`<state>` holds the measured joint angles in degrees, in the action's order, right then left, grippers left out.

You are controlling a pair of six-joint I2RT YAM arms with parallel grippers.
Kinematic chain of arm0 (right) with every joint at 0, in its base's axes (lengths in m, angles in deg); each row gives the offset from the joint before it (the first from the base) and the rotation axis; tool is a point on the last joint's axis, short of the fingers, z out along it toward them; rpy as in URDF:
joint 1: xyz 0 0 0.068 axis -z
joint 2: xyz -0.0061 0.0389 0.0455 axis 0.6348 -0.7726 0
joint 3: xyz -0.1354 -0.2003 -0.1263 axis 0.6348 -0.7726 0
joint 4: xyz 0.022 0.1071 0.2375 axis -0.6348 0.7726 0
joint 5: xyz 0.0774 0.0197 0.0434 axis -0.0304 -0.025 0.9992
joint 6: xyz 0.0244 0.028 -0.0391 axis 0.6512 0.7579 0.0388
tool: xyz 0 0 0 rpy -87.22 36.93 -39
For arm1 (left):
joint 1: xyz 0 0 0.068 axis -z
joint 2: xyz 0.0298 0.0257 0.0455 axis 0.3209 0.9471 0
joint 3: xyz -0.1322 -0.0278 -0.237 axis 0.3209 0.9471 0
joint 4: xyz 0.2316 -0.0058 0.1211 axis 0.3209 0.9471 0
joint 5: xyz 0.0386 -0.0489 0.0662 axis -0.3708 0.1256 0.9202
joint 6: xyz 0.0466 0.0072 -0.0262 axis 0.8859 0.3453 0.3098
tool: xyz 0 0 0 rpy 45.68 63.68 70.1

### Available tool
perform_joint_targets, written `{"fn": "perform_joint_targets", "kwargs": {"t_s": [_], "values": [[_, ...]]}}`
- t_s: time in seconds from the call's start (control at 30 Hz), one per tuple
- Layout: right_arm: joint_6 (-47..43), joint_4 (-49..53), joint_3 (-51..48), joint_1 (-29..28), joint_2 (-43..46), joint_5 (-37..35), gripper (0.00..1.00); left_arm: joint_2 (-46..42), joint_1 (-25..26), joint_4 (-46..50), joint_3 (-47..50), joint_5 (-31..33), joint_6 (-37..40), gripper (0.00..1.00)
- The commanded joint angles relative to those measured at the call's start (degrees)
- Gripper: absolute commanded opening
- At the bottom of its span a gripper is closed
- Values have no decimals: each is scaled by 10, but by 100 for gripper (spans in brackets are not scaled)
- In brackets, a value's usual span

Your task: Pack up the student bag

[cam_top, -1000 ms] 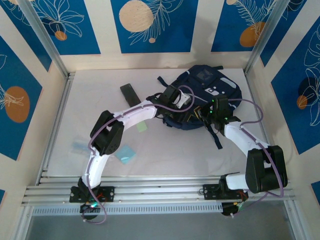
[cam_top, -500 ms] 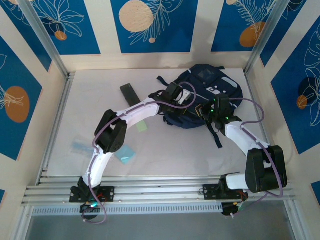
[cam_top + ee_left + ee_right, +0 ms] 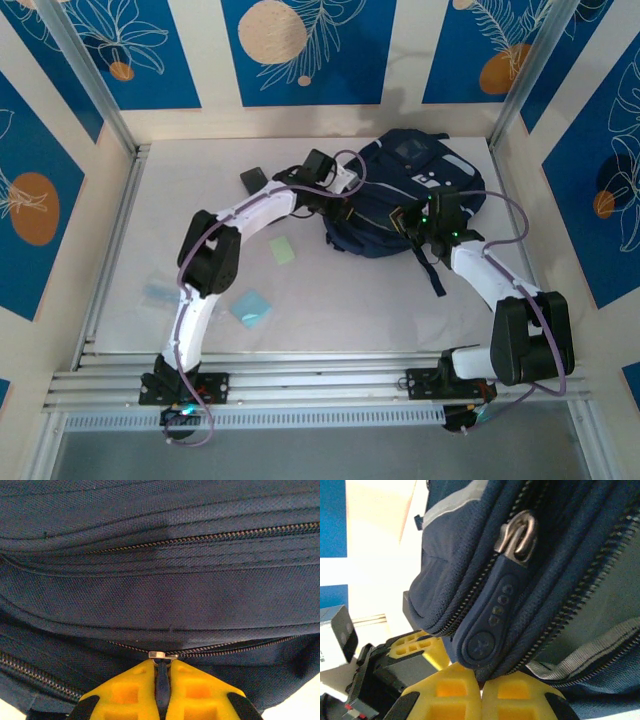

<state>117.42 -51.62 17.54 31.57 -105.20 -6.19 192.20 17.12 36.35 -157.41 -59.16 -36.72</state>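
The student bag (image 3: 415, 190), dark navy with black straps, lies at the back right of the white table. My left gripper (image 3: 343, 203) is at its left edge. In the left wrist view the yellow fingertips (image 3: 135, 687) are shut on a dark zipper pull (image 3: 163, 677) hanging from a metal slider (image 3: 162, 655); the zipper stands parted to the right of the slider. My right gripper (image 3: 408, 222) is at the bag's near edge, shut (image 3: 482, 680) on a fold of bag fabric (image 3: 492, 667) just below a navy rubber zipper tab (image 3: 492, 620).
A flat black object (image 3: 254, 181) lies partly under the left arm. A pale green card (image 3: 283, 250), a teal card (image 3: 250, 308) and a clear packet (image 3: 158, 293) lie on the table to the left. A black strap (image 3: 432, 270) trails toward the front. Metal rails border the table.
My left gripper has shut on the zipper pull, and its wrist has swung left and toward the back along the bag's edge. The right arm has stayed put.
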Motion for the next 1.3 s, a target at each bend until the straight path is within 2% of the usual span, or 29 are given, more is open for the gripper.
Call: {"fn": "perform_joint_targets", "kwargs": {"t_s": [0.0, 0.17, 0.23, 0.33, 0.5, 0.6, 0.63, 0.7, 0.77, 0.87, 1.0, 1.1, 1.27], "values": [[-52, -5, 30, 15, 7, 31, 0, -24, -4, 38, -1, -45, 31, 0], [-112, 23, 45, 56, -6, 79, 0, -83, 1, 26, 79, -100, 38, 0], [-147, 45, 54, 73, -11, 71, 0, -117, 10, 22, 115, -140, 35, 0], [-175, 63, 64, 103, -23, 72, 0, -161, 32, 7, 159, -164, 27, 0], [-169, 48, 78, 139, -46, 109, 0, -175, 68, -27, 166, -185, -10, 0], [-147, 53, 79, 144, -40, 133, 0, -149, 78, -40, 139, -170, -31, 0], [-134, 57, 74, 145, -32, 141, 8, -138, 81, -43, 125, -158, -42, 0], [-106, 72, 59, 146, -4, 150, 36, -121, 84, -58, 107, -139, -66, 0], [-82, 84, 38, 146, 35, 153, 58, -110, 86, -75, 93, -116, -86, 0], [-51, 110, -5, 145, 95, 156, 80, -102, 86, -99, 81, -81, -115, 0], [8, 101, -87, 137, 155, 179, 91, -102, 86, -135, 71, -57, -149, 0], [60, 48, -157, 125, 182, 193, 94, -101, 86, -146, 60, -52, -171, 0], [95, -60, -221, 83, 180, 161, 99, -102, 86, -168, 58, -72, -207, 0]]}}
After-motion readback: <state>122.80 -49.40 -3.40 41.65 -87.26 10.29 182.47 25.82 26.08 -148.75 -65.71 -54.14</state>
